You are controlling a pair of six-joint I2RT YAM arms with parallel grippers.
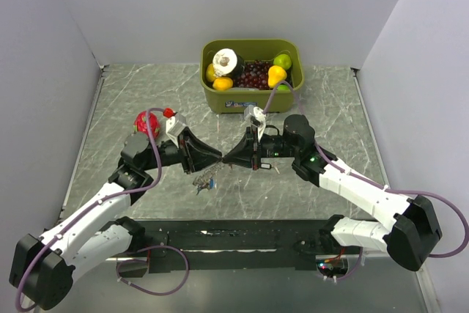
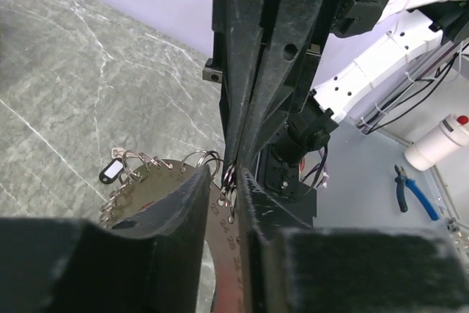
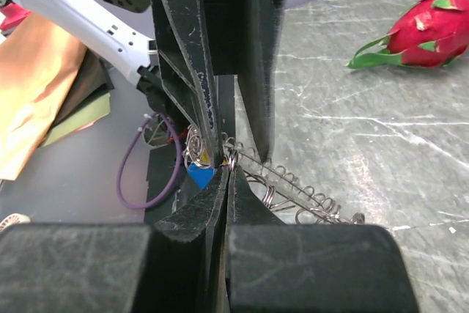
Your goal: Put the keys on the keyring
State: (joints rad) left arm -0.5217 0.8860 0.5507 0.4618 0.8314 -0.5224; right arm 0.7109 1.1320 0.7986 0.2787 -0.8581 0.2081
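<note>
Meeting tip to tip over the middle of the marbled table [image 1: 330, 108], the two arms close in on the same spot. The right gripper [image 3: 229, 172] has its fingers pressed fully together, pinching one of the small wire loops on the rim of the keyring [image 3: 293, 190]. The left gripper [image 2: 226, 194] faces it with only a narrow slot between its fingers. A few loops sit in that slot, though I cannot tell whether they are actually pinched. The keyring (its rim is a string of little coils) lies right at the fingertips, with a blue key [image 3: 198, 176] beside them and a black tag [image 2: 111, 171] with a white label farther round the rim. A dragon fruit [image 3: 432, 27] lies beside the left arm, and a green bin [image 1: 220, 100] of fruit stands at the back, well apart.
</note>
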